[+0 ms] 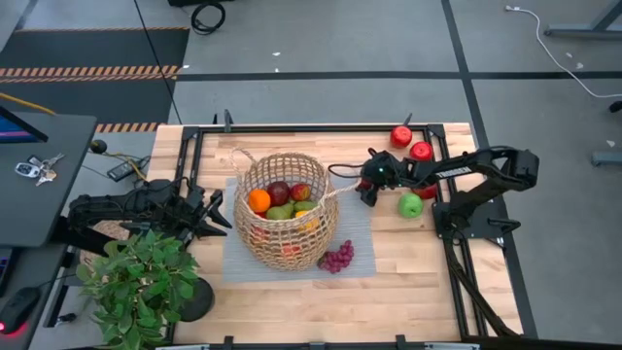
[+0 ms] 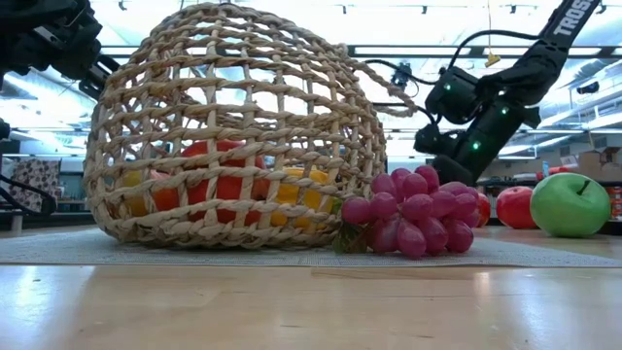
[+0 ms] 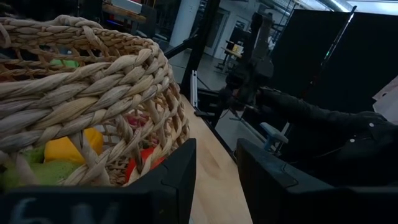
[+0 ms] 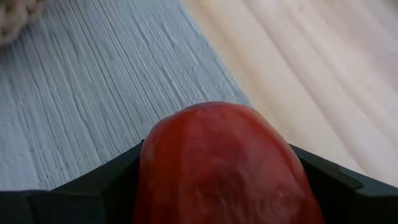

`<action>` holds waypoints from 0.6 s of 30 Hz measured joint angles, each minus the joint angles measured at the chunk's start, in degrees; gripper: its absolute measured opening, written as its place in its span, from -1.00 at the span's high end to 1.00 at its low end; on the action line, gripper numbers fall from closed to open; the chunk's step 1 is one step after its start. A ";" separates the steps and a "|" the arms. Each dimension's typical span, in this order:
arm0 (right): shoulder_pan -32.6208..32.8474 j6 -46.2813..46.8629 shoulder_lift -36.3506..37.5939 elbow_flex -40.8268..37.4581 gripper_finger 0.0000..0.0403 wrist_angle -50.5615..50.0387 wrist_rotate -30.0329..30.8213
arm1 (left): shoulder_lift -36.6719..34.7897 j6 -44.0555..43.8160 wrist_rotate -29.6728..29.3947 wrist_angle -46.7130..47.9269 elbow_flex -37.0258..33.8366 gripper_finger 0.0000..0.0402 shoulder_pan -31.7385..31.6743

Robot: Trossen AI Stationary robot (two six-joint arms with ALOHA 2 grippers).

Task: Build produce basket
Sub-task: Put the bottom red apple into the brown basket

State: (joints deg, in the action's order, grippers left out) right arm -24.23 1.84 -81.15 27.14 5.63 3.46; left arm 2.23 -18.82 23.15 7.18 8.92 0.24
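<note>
The tan wicker basket stands on a grey mat at the table's middle, with an orange, a dark red apple, a green pear and a yellow pepper inside. One loop handle reaches toward my right gripper, which is shut on a red fruit over the mat's right edge. My left gripper is open just left of the basket's wall; no touch shows. Purple grapes lie on the mat against the basket's near right side. My right gripper pinches the red fruit between its two fingers, one on each side of its round body. The fingers slant down from the table's right side. The fruit fills the gap between them and is seen above the mat and bare wood.
A green apple lies on the wood right of the mat, under the right arm. Two red apples sit near the far right corner. A potted green plant stands at the near left. Black frame rails edge the table.
</note>
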 joint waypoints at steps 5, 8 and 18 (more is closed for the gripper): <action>0.00 1.60 5.43 0.00 -0.65 -0.09 0.11 | 0.00 0.01 0.00 0.00 0.00 0.40 0.01; 0.00 1.71 10.68 0.02 -0.63 -0.32 0.10 | 0.00 0.01 -0.01 0.00 0.00 0.40 0.01; 0.26 6.21 31.81 0.11 -0.65 -0.86 -0.58 | 0.01 -0.03 0.00 0.00 0.01 0.40 0.01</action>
State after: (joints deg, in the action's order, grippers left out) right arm -23.97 8.05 -49.33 27.24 4.77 2.88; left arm 2.24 -18.85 23.15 7.18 8.93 0.25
